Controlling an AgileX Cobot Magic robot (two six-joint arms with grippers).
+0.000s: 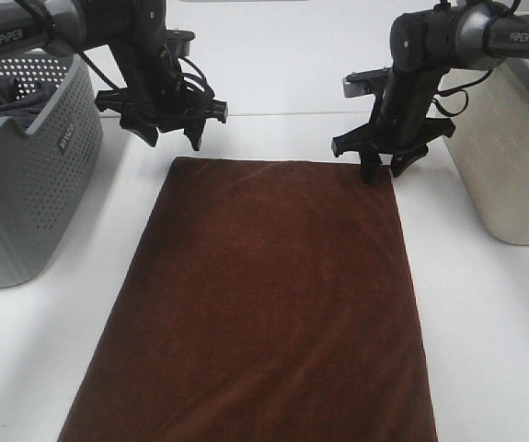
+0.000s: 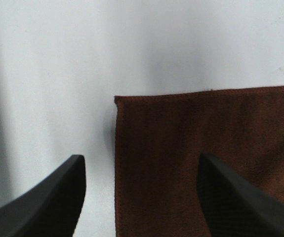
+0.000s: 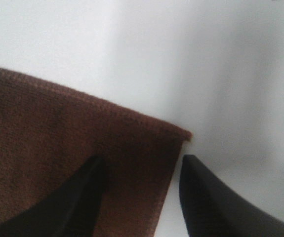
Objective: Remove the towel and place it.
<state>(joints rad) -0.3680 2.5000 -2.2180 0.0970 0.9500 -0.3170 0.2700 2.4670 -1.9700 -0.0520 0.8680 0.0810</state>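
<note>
A dark brown towel (image 1: 264,304) lies flat on the white table (image 1: 485,313), its long side running from far to near. My left gripper (image 1: 172,138) is open and hovers just above and beyond the towel's far left corner. In the left wrist view that corner of the towel (image 2: 206,148) lies between the spread fingers of the gripper (image 2: 142,158). My right gripper (image 1: 382,170) is open and low at the far right corner. In the right wrist view the gripper (image 3: 142,163) straddles the towel's (image 3: 58,143) side edge, one finger over the cloth and one over the table.
A grey perforated basket (image 1: 25,166) with dark clothes stands at the left. A beige basket (image 1: 512,157) stands at the right. Bare white table surrounds the towel on both sides and behind it.
</note>
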